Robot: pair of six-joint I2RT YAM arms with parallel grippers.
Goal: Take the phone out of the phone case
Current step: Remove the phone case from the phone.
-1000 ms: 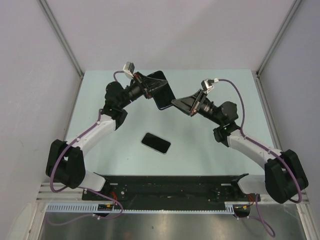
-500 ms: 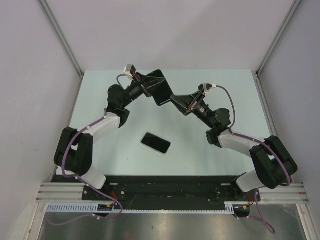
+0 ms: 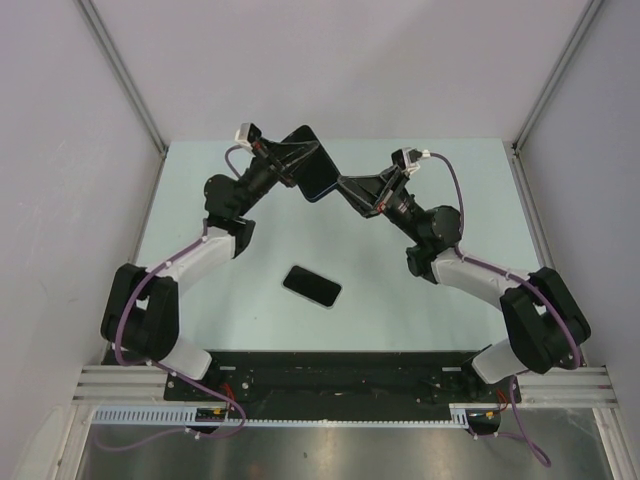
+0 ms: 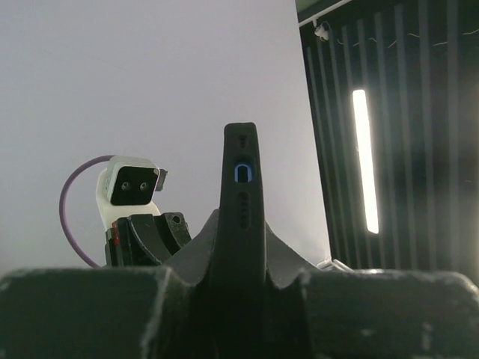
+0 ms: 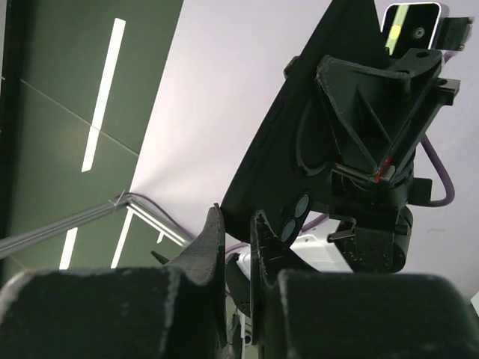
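The black phone (image 3: 312,286) lies flat on the table, near the middle, with nothing touching it. The black phone case (image 3: 312,172) is held up in the air above the far half of the table. My left gripper (image 3: 295,163) is shut on it; in the left wrist view the case (image 4: 242,194) stands edge-on between the fingers of that gripper (image 4: 241,254). My right gripper (image 3: 342,185) is shut on the case's lower corner. The lenses of a phone still in the case (image 5: 299,127) show just above that gripper (image 5: 236,224).
The pale green table (image 3: 200,200) is bounded by grey walls on three sides, with metal posts at the back corners. The two arm bases sit on the black rail (image 3: 330,375) at the near edge. Both arms meet over the far centre.
Both grippers have moved the case together toward the far left and lifted it, and both arms have drawn in. The phone on the table has not moved.
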